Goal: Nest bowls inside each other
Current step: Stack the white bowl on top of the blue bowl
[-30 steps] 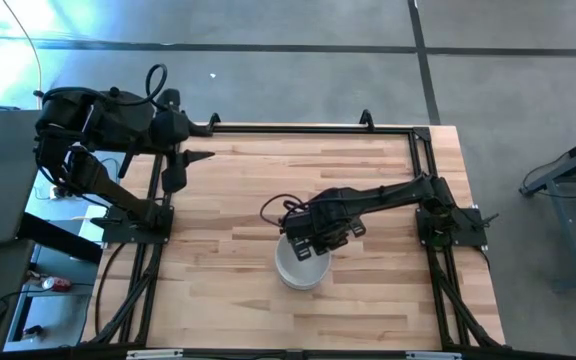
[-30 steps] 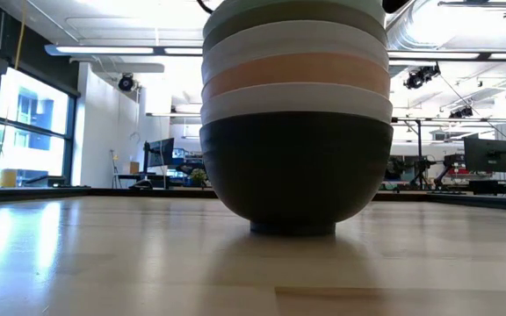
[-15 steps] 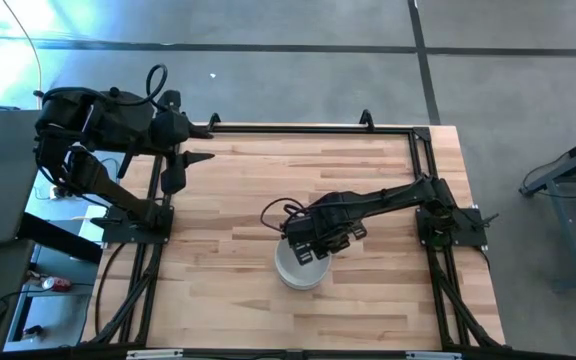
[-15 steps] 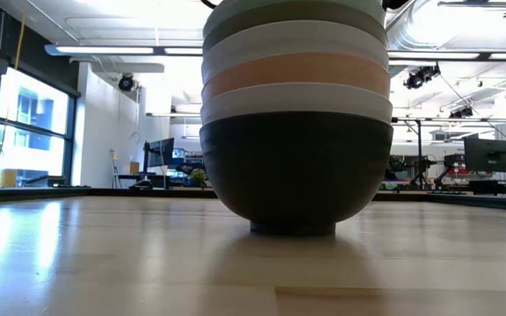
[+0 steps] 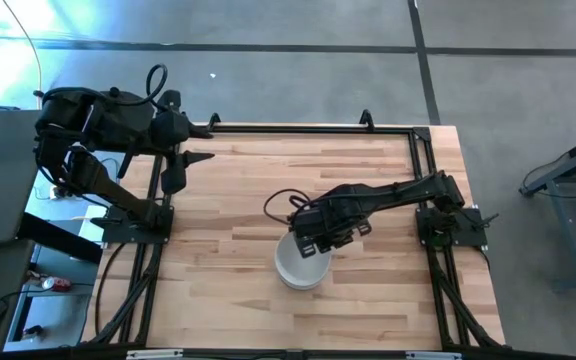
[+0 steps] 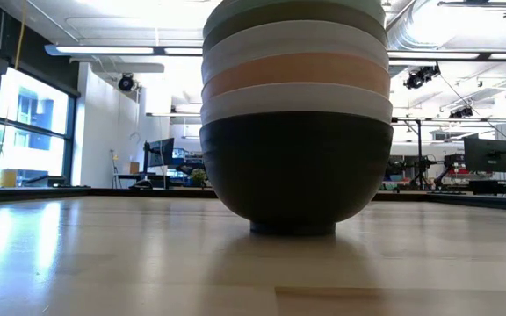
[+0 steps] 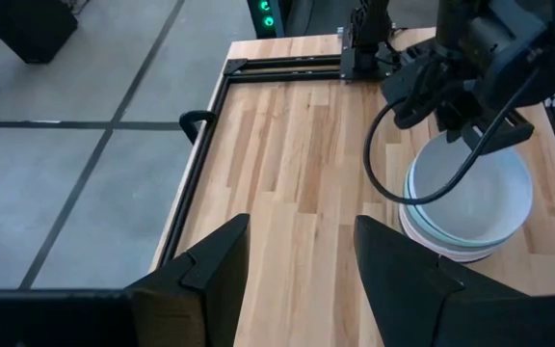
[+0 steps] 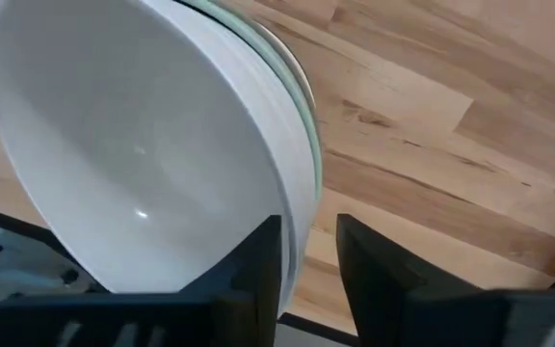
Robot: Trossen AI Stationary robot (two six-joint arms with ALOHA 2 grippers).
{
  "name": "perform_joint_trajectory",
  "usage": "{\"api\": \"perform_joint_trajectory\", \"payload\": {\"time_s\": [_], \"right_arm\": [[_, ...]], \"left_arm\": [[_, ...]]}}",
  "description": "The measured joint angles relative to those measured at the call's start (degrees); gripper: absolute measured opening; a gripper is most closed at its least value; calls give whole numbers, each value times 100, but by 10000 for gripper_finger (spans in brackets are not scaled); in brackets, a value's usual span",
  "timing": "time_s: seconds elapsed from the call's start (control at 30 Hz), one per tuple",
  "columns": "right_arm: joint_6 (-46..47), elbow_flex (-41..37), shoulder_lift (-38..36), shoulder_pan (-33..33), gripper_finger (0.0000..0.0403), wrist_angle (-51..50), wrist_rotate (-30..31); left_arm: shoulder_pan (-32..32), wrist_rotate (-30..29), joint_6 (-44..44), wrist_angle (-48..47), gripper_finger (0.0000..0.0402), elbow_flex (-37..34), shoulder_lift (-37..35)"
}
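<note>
Waiting at the far left of the worktop [image 5: 228, 190], the left tool [image 5: 204, 157] has its fingers spread and holds nothing. The bowls [image 6: 295, 114] sit nested in one stack near the middle, black at the bottom. The right tool [image 8: 308, 265] is closing around the top white bowl's [image 8: 143, 145] rim. Pulling away crooked could snag that rim and tip the stack.

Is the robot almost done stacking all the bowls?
Nearly. One stack stands on the table: black bowl at the bottom, then white, peach, white and green rims. The top white bowl sits inside it. The right end effector straddles that bowl's rim, fingers closing. What remains is closing on the rim, letting go and pulling away. The left end effector waits open, far off.
</note>
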Motion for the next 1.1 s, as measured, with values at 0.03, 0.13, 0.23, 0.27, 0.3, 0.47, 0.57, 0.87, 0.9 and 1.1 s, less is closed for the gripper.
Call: {"api": "perform_joint_trajectory", "payload": {"time_s": [0.03, 0.13, 0.23, 0.27, 0.3, 0.47, 0.57, 0.87, 0.9, 1.1], "right_arm": [[-29, 0, 3, 2, 77, 1, -4], [-49, 0, 10, 2, 28, 7, 7], [-85, 0, 23, 2, 10, -3, 25], [-83, 0, 23, 2, 13, 5, 27], [-85, 0, 21, 2, 14, -1, 27], [-73, 0, 23, 2, 4, 13, 57], [-65, 0, 23, 2, 2, -6, 116], [-83, -11, 137, 4, 1, -1, 193], [-89, -14, 154, 4, 1, -2, 184], [-187, -15, 263, 2, 0, -2, 112]], "left_arm": [[0, -5, 17, 0, 177, 0, 0], [0, -7, 41, 0, 177, 0, 0], [0, -8, 42, 0, 177, 0, 0], [0, -8, 43, 0, 177, 0, 0], [0, -7, 43, 0, 177, 0, 0], [0, -7, 43, 0, 177, 0, 0], [0, -8, 42, 0, 177, 0, 0], [0, -7, 1, 1, 177, 0, 0], [0, -7, 0, 0, 177, 0, 0], [0, -7, -1, 0, 177, 0, 2]]}}
